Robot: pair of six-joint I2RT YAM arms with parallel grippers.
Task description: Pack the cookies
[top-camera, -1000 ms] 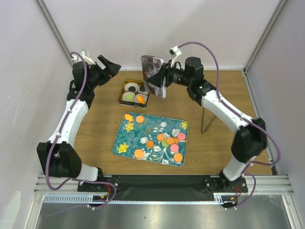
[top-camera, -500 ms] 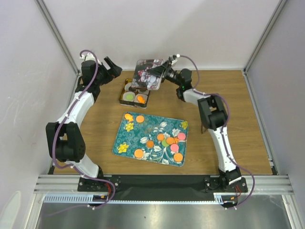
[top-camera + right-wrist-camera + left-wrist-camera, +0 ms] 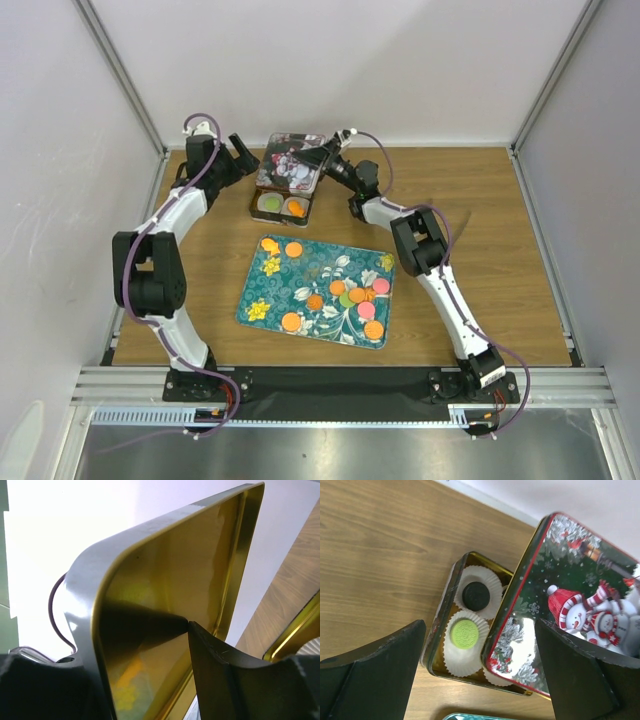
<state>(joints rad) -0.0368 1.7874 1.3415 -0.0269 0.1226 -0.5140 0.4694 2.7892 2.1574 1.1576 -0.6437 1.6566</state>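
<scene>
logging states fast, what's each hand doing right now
Left hand: open, holding nothing, beside the cookie tin.
Right hand: closed on the snowman lid, held over the tin.

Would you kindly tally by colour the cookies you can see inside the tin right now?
black cookie: 1
green cookie: 1
orange cookie: 1
Total: 3 in view; the lid covers the rest of the tin.
</scene>
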